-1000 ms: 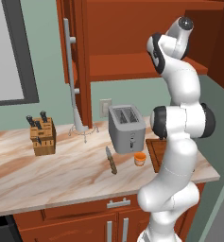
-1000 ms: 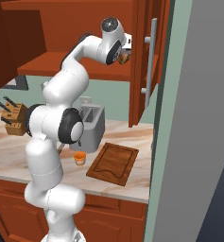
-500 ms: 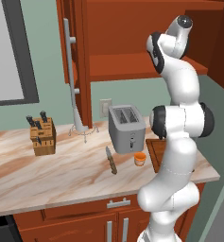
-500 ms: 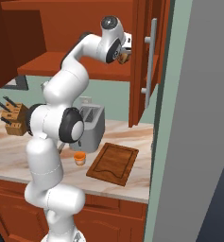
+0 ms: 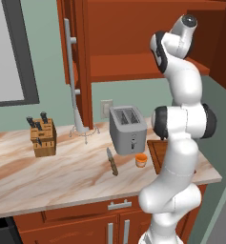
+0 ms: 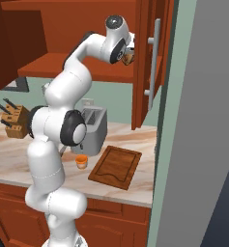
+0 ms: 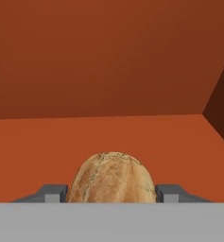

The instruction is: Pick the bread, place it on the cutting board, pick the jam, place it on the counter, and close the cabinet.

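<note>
Fingers clamped on the bread at its 2 sides inside the cabinet — looks light, crusty, squashable — so hold gently.

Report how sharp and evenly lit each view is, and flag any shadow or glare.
Left base view: sharp and evenly lit, no glare on the counter, only a faint shadow beside the toaster. Right base view: crisp, though the cabinet interior sits in darker shade. Hand view: soft, flat light on the bread between the jaws; the cabinet corner at right is darker.
</note>
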Tool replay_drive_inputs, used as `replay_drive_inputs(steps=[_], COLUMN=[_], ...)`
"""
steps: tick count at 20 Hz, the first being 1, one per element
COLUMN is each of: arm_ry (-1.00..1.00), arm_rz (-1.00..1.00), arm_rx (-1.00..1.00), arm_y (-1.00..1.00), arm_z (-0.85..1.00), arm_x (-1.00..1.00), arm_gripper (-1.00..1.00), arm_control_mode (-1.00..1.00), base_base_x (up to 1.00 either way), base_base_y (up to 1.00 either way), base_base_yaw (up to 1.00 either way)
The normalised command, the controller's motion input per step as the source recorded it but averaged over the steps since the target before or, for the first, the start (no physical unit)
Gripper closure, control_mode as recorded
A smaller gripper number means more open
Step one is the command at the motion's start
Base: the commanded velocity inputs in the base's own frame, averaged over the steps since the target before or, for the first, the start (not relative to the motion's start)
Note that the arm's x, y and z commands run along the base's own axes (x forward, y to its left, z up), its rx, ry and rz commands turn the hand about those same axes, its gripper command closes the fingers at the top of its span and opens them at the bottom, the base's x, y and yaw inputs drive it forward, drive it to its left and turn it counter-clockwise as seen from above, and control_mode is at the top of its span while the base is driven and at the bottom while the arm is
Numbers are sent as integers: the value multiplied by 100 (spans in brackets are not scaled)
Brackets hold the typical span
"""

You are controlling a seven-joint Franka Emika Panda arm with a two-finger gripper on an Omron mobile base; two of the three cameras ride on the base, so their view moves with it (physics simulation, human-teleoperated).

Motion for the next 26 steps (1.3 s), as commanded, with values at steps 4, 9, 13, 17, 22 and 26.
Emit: replay_drive_inputs(steps=[4, 9, 13, 17, 22, 26], arm_ry=[-1, 0, 0, 0, 0, 0], arm_rz=[0, 0, 0, 0, 0, 0], arm_rx=[0, 0, 0, 0, 0, 0], arm_y=[-10, 0, 0, 0, 0, 0], arm_z=[0, 0, 0, 0, -4, -5], arm_x=[-25, -36, -39, -37, -43, -44], arm_gripper=[100, 100, 100, 100, 100, 100], arm_control_mode=[-100, -100, -100, -100, -100, -100], base_base_x=[0, 0, 0, 0, 0, 0], base_base_y=[0, 0, 0, 0, 0, 0], base_base_yaw=[0, 0, 0, 0, 0, 0])
